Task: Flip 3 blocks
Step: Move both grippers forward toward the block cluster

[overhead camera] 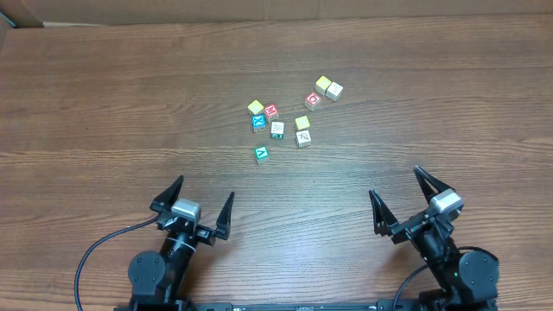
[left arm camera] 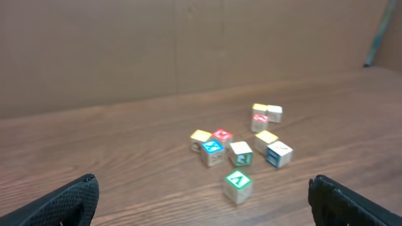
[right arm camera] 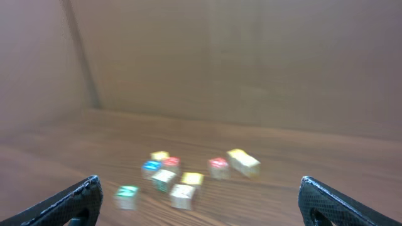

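Currently in hand: the very start, as I judge; no block is touched and none is lifted
State of the left gripper (overhead camera: 206, 187): released, jaws spread wide with nothing between them; it hangs over the near left part of the desk (overhead camera: 104, 104), well apart from the cubes
State of the right gripper (overhead camera: 396, 182): released and empty too, jaws wide, over the near right part, also well apart from the cubes
Place of the teal-faced block (overhead camera: 262, 154): alone at the near edge of the group, on the side of the left arm, free on all sides
Place of the cream block with a green mark (overhead camera: 277, 129): in the middle of the group, just beside a blue-faced cube (overhead camera: 258, 122)
Place of the cream block on the near right (overhead camera: 303, 137): close in front of a yellow-topped cube (overhead camera: 302, 123); touching or not, I cannot tell
Other cubes: a red-faced cube (overhead camera: 271, 111) and some more lie further back; they seem not part of the job
Progress: nothing is done yet, three flips are left, by my judgement
Next move calls for: one arm to reach forward, come down with the jaws astride two opposite sides of a block, close, lift a little, turn it and set it down on another face
Good first choice: the teal-faced block, I think, because it has room around it
Risk: the blocks are tiny and stand close, so a wide jaw may push a neighbour
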Robot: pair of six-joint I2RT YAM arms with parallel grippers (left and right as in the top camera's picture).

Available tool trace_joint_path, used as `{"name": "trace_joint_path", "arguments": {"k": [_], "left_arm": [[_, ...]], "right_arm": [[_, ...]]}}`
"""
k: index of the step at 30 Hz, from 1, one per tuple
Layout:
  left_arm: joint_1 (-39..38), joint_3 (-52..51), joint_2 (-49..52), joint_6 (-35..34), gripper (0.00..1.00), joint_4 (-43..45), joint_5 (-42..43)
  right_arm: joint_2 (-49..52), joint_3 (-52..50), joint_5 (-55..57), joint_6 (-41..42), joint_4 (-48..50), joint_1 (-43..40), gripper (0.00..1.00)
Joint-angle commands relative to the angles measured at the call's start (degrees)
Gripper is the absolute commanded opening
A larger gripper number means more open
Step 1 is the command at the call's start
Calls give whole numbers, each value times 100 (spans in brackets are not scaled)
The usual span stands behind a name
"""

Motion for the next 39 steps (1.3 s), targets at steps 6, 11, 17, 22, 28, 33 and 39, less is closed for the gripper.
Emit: {"name": "trace_joint_path", "arguments": {"k": [6, 11, 17, 22, 28, 33, 39], "left_arm": [[57, 1593, 1615, -243, 100, -289, 168], [57, 3705, 3724, -256, 100, -1849, 238], [52, 6889, 6382, -254, 100, -5302, 339], [52, 8800, 8216, -232, 100, -7667, 90], [55, 9106, 9304, -278, 100, -7945, 76], [52, 9106, 9965, -293, 100, -7724, 83], [52, 9106, 10579, -680, 100, -7624, 273]], "right_arm": [[1928, 1832, -1895, 560, -275, -15, 100], [3987, 3587, -3475, 560, -1202, -15, 100], [6247, 5718, -4450, 553, -3491, -15, 100], [7678, 6734, -3589, 485, -5534, -9, 100], [8511, 6826, -2081, 337, -6223, 17, 100], [8594, 6826, -1010, 339, -6037, 87, 100], [8594, 6826, -522, 334, -5696, 74, 100]]}}
